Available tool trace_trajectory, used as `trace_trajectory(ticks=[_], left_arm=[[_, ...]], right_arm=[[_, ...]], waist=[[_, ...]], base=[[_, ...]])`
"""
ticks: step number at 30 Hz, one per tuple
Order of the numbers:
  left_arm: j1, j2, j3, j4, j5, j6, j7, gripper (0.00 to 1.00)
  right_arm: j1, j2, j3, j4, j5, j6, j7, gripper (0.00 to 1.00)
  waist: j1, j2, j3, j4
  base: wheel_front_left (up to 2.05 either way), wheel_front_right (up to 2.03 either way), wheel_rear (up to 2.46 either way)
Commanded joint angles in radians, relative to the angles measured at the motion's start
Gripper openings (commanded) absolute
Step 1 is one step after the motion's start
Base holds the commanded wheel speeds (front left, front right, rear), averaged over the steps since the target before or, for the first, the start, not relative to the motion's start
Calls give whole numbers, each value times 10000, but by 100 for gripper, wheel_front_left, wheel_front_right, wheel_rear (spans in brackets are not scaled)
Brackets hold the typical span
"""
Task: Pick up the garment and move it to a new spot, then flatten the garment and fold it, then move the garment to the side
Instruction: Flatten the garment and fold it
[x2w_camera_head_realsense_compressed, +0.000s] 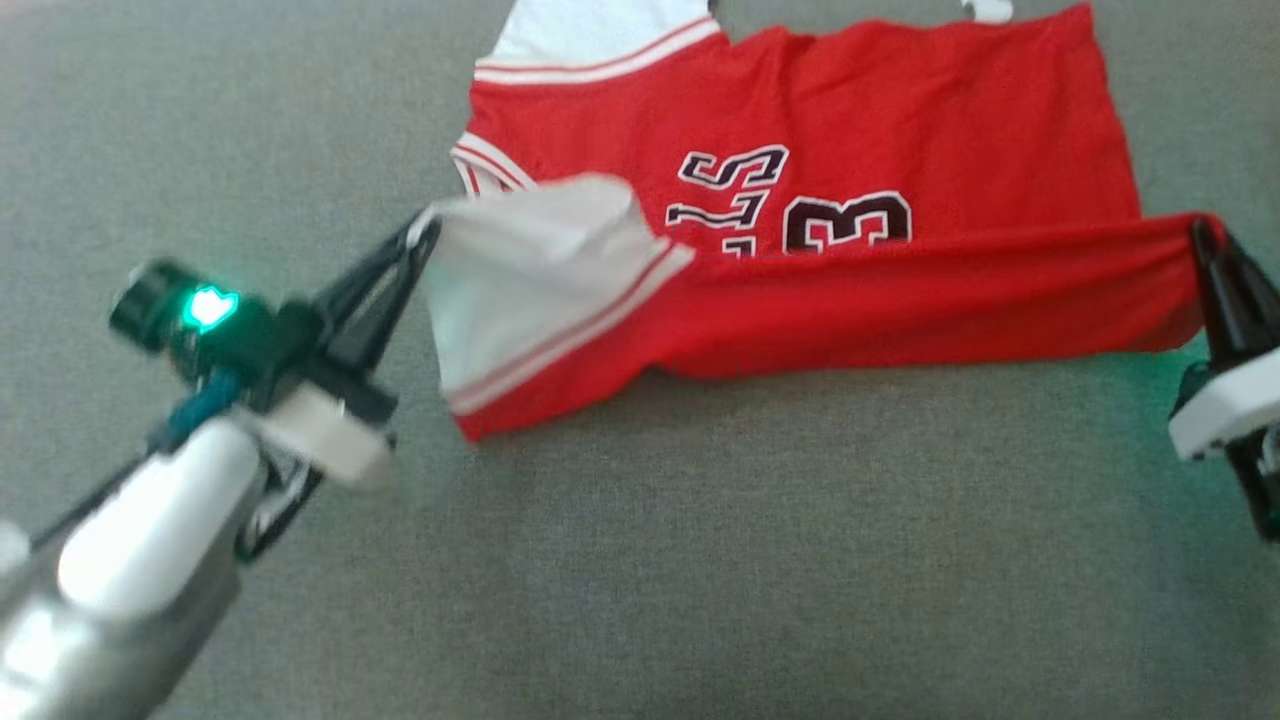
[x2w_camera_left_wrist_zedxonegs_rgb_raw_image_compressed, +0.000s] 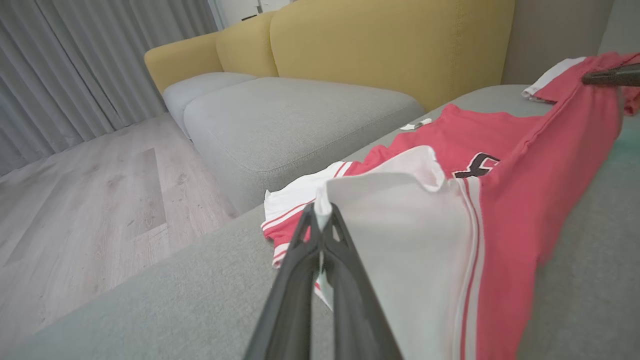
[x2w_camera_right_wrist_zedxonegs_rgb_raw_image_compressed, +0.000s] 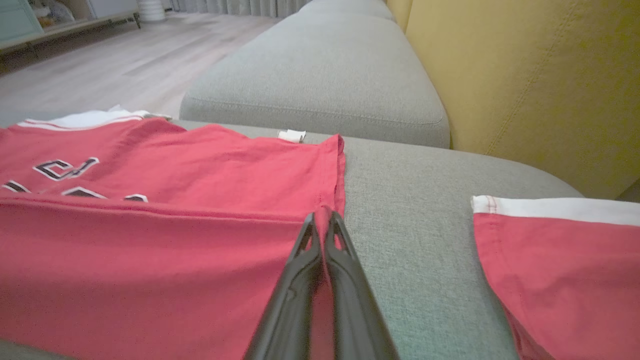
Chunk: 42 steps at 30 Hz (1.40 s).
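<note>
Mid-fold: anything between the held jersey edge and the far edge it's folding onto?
Nothing visible. The left pincer and right pincer are shut on the jersey's near edge, and the part ahead lies flat and bare on the grey cushion. A second red garment lies beyond the right pincer, apart from the jersey.

Head cam looks steeply down & close on the grey cushion (x2w_camera_head_realsense_compressed: 700, 560); wrist cams sit low, sighting along left claw (x2w_camera_left_wrist_zedxonegs_rgb_raw_image_compressed: 320, 209) and right claw (x2w_camera_right_wrist_zedxonegs_rgb_raw_image_compressed: 322, 217) twd the yellow sofa back (x2w_camera_left_wrist_zedxonegs_rgb_raw_image_compressed: 390, 45), all 3 sharing the red jersey (x2w_camera_head_realsense_compressed: 900, 120).
</note>
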Motion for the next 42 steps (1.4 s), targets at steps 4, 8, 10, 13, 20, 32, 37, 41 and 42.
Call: trace_trajectory(ticks=[4, 8, 10, 13, 20, 32, 37, 41, 42], left_arm=[[-1688, -242, 134, 1242, 215, -473, -121, 0], [-2061, -612, 148, 2138, 126, -567, -364, 100], [-2054, -836, 180, 2625, 50, -578, -505, 100], [-1691, -1144, 431, 3092, -119, -278, -644, 100], [728, -2310, 1738, 2259, -1018, 658, -710, 100], [2100, -3098, 1687, 3202, -1493, 514, -283, 87], [2062, -3169, 1411, 3325, -1608, 26, -19, 0], [1987, -2952, 1407, 3076, -1330, 97, -295, 0], [1963, -2868, 1386, 2999, -1235, 111, -334, 0]], right_arm=[[-833, -390, 380, 500, -264, 65, 37, 0], [-1224, -188, 538, 825, -198, 65, -154, 100], [-1432, 19, 635, 986, -97, 65, -394, 100], [-1584, 200, 917, 1102, 32, 65, -821, 100], [-1167, 495, 724, 1109, 10, 65, -1525, 100], [-736, 782, 635, 1210, 65, 65, -1689, 100], [-708, 855, 602, 1742, 324, 65, -1376, 100], [-723, 900, 557, 2394, 577, 65, -764, 100], [-757, 876, 543, 2562, 576, 65, -622, 100]], waist=[[-2, 0, 597, -9], [-2, 0, 743, -49], [-2, 0, 766, -74], [-2, 0, 699, -104], [-2, 0, 300, -59], [-2, 0, 59, -263], [-2, 0, -24, -221], [-2, 0, -124, -75], [-2, 0, -134, -31]], base=[[0, 0, 0], [0, 0, 0], [0, 0, 0], [0, 0, 0], [0, 0, 0], [0, 0, 0], [0, 0, 0], [0, 0, 0], [0, 0, 0]])
